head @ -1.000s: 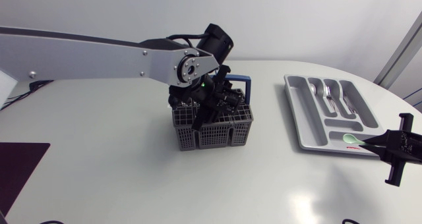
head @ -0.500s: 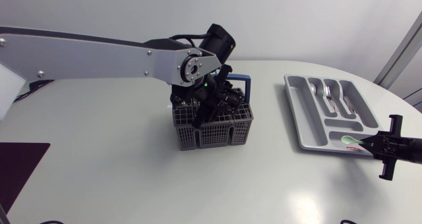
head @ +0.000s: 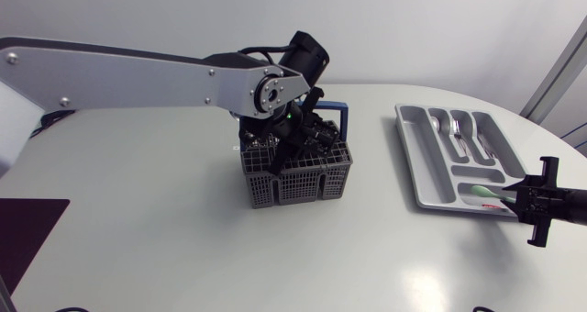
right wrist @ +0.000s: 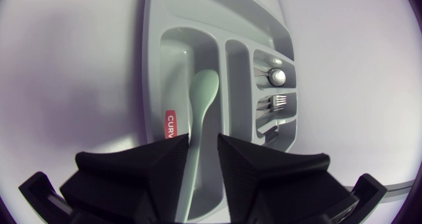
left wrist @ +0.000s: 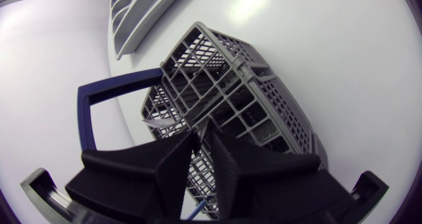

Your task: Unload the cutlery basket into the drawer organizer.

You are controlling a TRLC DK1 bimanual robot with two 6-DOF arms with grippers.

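Right gripper (right wrist: 203,143) open at the handle of the pale green spoon (right wrist: 201,105) — bowl in the crosswise end compartment (right wrist: 173,72) of the drawer organizer (right wrist: 153,26). Spoon let go; draw the open gripper away. Left gripper (left wrist: 201,141) at the cutlery basket (left wrist: 244,85) — grip cannot be told.

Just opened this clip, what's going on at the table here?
Two arms are unloading a grey cutlery basket into a grey drawer organizer. The right tool is open at a pale green spoon, which lies in the organizer's crosswise compartment at the end nearest that arm. The left tool is down at the top of the basket; whether it grips anything cannot be told. Some metal cutlery already lies in the organizer's long compartments.
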